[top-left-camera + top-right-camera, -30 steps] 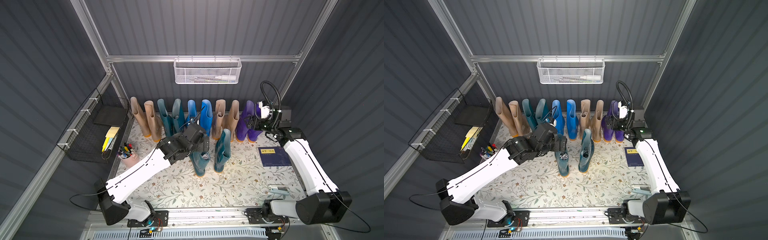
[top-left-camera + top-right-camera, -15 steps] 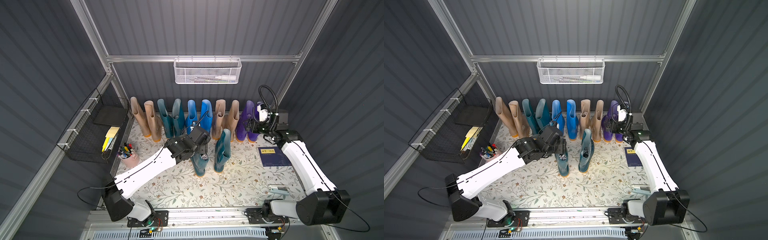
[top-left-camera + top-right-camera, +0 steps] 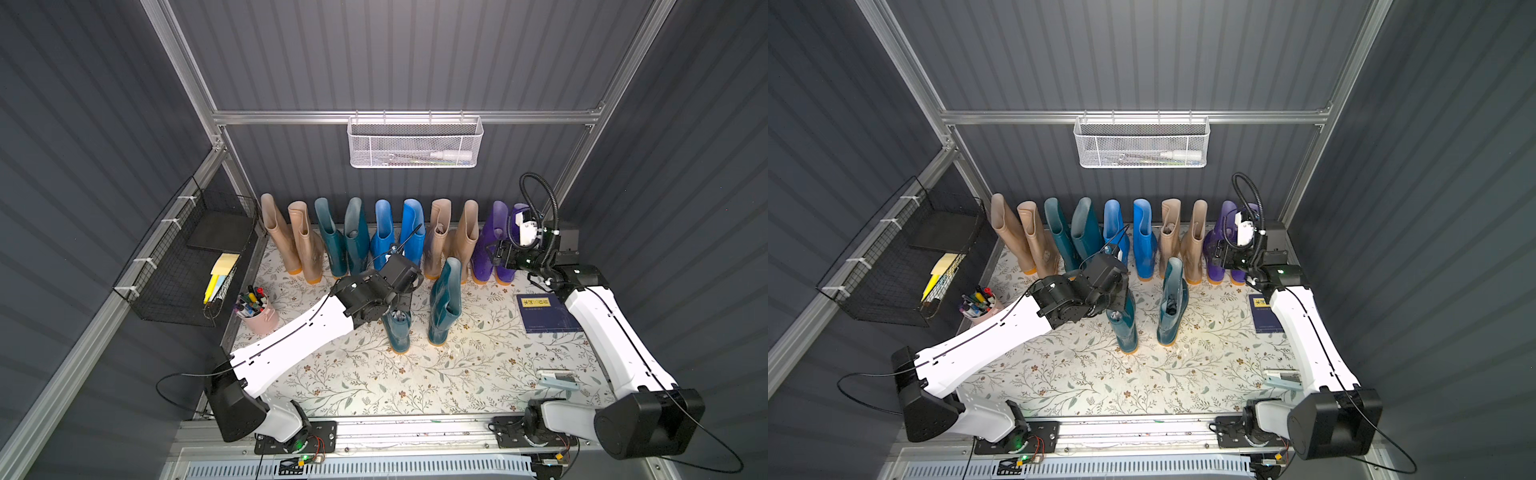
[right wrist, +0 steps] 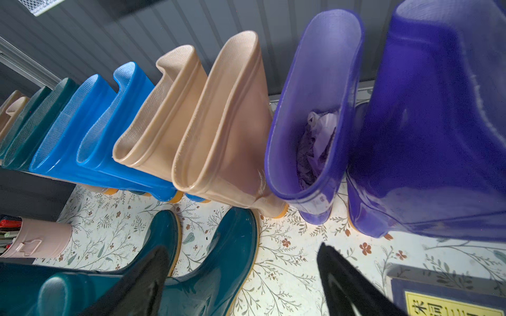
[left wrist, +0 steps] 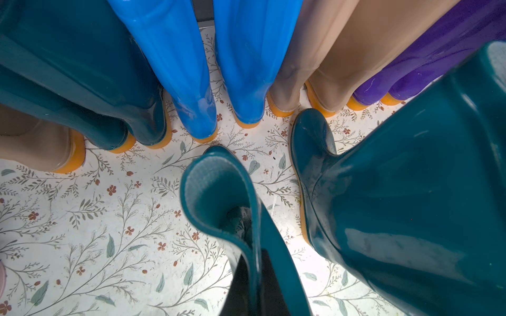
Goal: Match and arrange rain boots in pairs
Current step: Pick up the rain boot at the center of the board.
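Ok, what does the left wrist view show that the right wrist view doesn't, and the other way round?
Only left wrist: the left tool shut on the rim of a dark teal rubber boot.
Only right wrist: the open right tool, crumpled stuffing inside a purple rubber boot, a pink pen cup, a yellow-labelled blue booklet.
Both: the back row's bright blue boots and beige boots, the other dark teal boot, the floral mat.

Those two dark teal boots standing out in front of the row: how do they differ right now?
The left teal boot has its rim pinched in the left pincer; the right teal boot stands free, touched by nothing. The left arm partly covers the left teal boot from above; the right teal boot shows whole. Both stand upright, glossy, orange-soled, toes toward the back row.
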### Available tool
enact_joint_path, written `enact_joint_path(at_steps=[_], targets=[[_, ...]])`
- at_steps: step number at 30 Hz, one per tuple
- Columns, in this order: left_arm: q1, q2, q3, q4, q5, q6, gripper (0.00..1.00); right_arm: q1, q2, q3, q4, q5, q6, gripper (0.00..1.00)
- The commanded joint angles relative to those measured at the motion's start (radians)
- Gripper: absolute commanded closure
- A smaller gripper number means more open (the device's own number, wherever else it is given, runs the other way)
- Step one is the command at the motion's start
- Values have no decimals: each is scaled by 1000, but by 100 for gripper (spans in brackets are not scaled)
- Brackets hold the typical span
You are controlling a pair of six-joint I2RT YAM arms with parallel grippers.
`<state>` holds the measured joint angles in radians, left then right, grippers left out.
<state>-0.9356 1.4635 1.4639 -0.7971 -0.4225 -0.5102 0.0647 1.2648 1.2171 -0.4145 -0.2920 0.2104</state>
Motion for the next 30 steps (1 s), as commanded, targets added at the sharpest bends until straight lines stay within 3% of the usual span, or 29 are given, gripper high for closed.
enact_joint_path(at_steps=[1, 13, 30], targets=[[-1, -39, 46, -25, 1, 53, 100, 10, -14, -10, 9, -13, 16, 12], [-1, -25, 140, -35, -30, 91, 100, 20, -26, -8, -1, -4, 18, 12], [0, 56, 168, 18, -67, 27, 100, 20, -44, -25, -29, -13, 9, 12]])
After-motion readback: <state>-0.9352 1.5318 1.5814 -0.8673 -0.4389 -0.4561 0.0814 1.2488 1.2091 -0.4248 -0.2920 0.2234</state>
